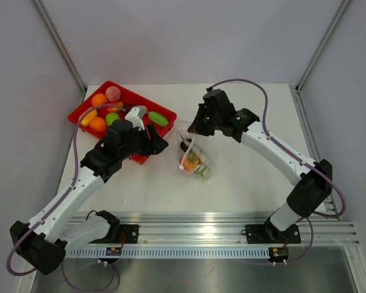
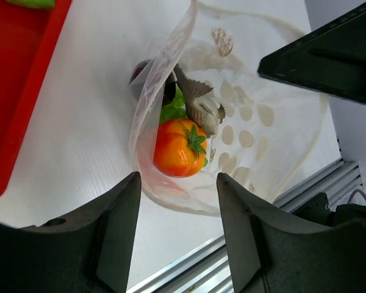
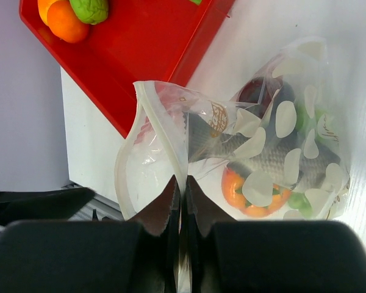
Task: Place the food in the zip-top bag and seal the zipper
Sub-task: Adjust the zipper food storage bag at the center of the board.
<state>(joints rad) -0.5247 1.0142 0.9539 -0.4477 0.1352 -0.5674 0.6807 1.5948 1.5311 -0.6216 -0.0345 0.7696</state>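
The clear zip-top bag lies on the white table right of the red tray. It holds an orange toy vegetable, a grey toy fish, green pieces and a dark purple piece. My right gripper is shut on the bag's mouth edge and holds it up, so the zipper strip stands apart and the mouth gapes. My left gripper is open and empty, just left of the bag, facing its mouth. More food lies in the tray.
The tray sits at the back left and holds oranges, a pink piece, a yellow piece and green pieces. An aluminium rail runs along the near table edge. Grey walls close in the sides and back.
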